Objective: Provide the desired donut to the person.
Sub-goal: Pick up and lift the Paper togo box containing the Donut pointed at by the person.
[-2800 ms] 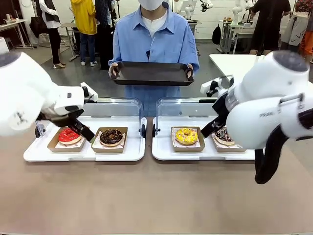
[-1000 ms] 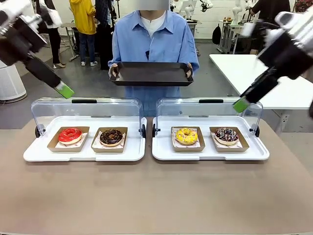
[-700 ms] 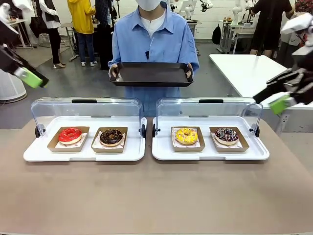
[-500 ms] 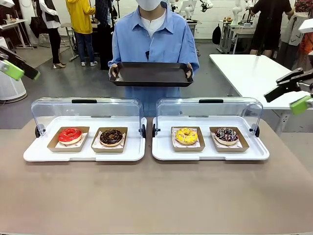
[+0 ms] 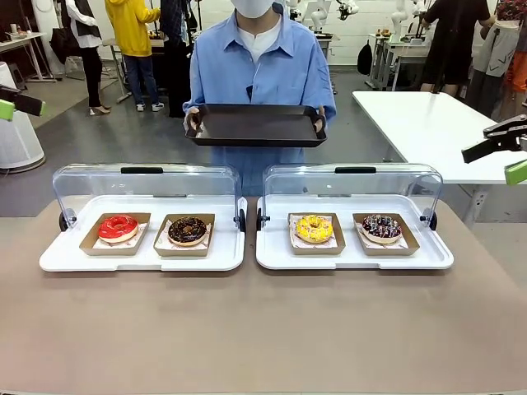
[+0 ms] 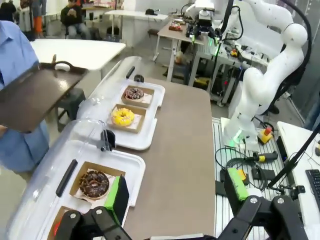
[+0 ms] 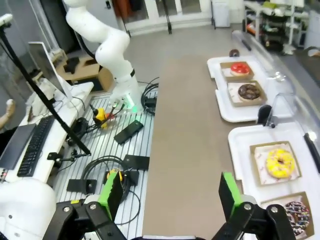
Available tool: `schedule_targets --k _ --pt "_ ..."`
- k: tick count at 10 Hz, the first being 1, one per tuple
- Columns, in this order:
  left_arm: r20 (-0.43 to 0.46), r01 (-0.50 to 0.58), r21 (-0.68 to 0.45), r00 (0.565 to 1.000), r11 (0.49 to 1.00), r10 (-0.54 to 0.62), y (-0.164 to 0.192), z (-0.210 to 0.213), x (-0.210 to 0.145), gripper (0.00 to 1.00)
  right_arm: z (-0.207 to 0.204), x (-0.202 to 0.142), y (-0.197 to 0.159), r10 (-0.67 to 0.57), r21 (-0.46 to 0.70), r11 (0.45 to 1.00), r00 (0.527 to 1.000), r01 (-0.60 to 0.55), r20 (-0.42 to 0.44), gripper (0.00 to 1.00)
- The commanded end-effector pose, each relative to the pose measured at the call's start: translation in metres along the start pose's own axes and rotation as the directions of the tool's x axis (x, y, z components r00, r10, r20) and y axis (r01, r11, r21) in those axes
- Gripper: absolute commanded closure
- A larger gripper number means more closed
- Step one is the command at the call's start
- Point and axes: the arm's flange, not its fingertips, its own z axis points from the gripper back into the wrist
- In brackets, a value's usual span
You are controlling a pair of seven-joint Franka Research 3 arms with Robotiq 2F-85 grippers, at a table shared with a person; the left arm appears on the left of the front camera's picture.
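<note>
The person [image 5: 259, 62], in a light blue shirt, stands at the far side holding a black tray [image 5: 255, 124] level with both hands. Four donuts rest in cardboard holders: red [image 5: 118, 226], chocolate [image 5: 188, 230], yellow [image 5: 314, 228], sprinkled chocolate [image 5: 381, 226]. My left gripper [image 5: 12, 105] is raised at the far left edge, open and holding nothing. My right gripper [image 5: 506, 155] hangs open at the far right edge. The left wrist view looks past the open left gripper [image 6: 175, 192] at the chocolate donut [image 6: 94, 183]. From the right gripper [image 7: 170, 195], the yellow donut [image 7: 280, 162] lies far below.
The donuts lie in two white trays, one on the left [image 5: 140, 259] and one on the right [image 5: 354, 259], each with a clear lid [image 5: 144, 185] swung open behind it. A white side table [image 5: 416, 115] stands at the back right. Cables and a keyboard [image 7: 32, 145] lie beside the table.
Both arms have lifted off the donut trays and swung outward to the picture's edges. The person keeps the black tray still, and the donuts have not moved.
</note>
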Motion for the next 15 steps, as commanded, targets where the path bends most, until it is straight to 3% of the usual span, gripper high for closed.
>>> schedule_targets --k 1,5,11,12,13,15 --pt "0.014 0.030 -0.015 0.999 0.999 -0.030 0.004 0.006 -0.016 0.00 0.004 -0.003 -0.007 -0.014 -0.012 1.000 1.000 0.014 0.025 0.00" --pt "-0.086 0.068 0.043 0.994 0.997 -0.064 0.003 0.018 -0.033 0.00 0.013 -0.012 -0.011 -0.070 -0.057 0.996 0.997 0.073 0.039 0.00" --pt "-0.118 0.064 0.146 0.992 0.987 -0.047 -0.003 0.026 -0.037 0.00 0.009 -0.009 -0.012 -0.124 -0.115 0.985 0.992 0.126 0.021 0.00" --pt "-0.079 0.053 0.103 0.996 0.993 -0.045 -0.001 0.032 -0.031 0.00 0.004 -0.006 -0.014 -0.171 -0.154 0.974 0.985 0.169 0.004 0.00" --pt "-0.079 0.053 0.103 0.996 0.993 -0.045 -0.001 0.032 -0.031 0.00 0.012 -0.016 -0.009 -0.089 -0.081 0.993 0.996 0.090 0.012 0.00" --pt "-0.079 0.053 0.103 0.996 0.993 -0.045 -0.001 0.032 -0.031 0.00 0.012 -0.016 -0.009 -0.089 -0.081 0.993 0.996 0.090 0.012 0.00"
